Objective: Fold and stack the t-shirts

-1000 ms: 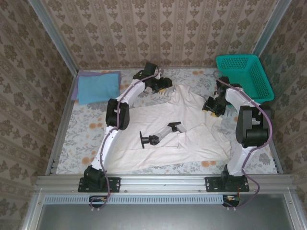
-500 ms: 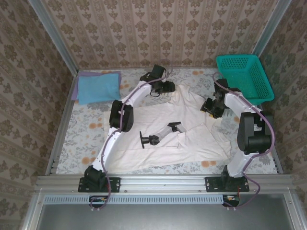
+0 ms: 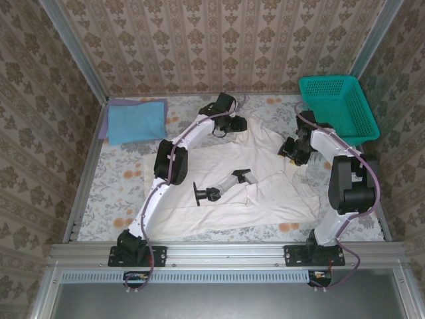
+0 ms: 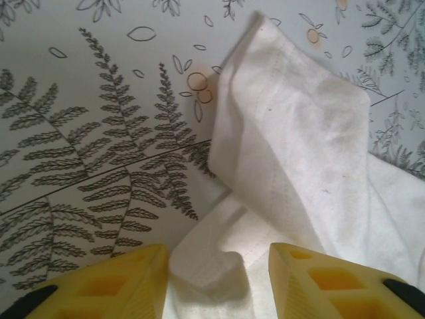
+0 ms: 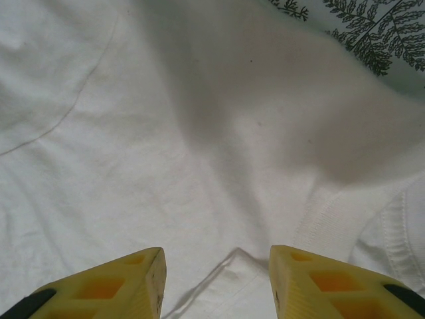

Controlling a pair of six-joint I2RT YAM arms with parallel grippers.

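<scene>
The off-white t-shirt (image 3: 265, 193) lies spread and rumpled over the table's middle, its black chest print (image 3: 218, 187) facing up. The light blue t-shirt (image 3: 136, 119) lies folded at the back left. My left gripper (image 3: 234, 125) is at the off-white shirt's far edge. In the left wrist view the gripper (image 4: 219, 256) is open, with a raised fold of white cloth (image 4: 202, 262) between the yellow fingers (image 4: 133, 269), nearer the left one. My right gripper (image 3: 290, 147) sits low on the shirt's right side. In its wrist view it (image 5: 218, 259) is open over a cloth corner (image 5: 232, 262).
A teal mesh basket (image 3: 339, 106) stands at the back right corner, just behind the right arm. The table has a fern-print cover (image 4: 80, 146) and is walled by patterned panels (image 3: 219, 40). Bare cover shows at the front left (image 3: 113, 199).
My left arm has reached farther right along the shirt's far edge, and its jaws have narrowed around the fold. The right gripper shifted slightly toward the front.
</scene>
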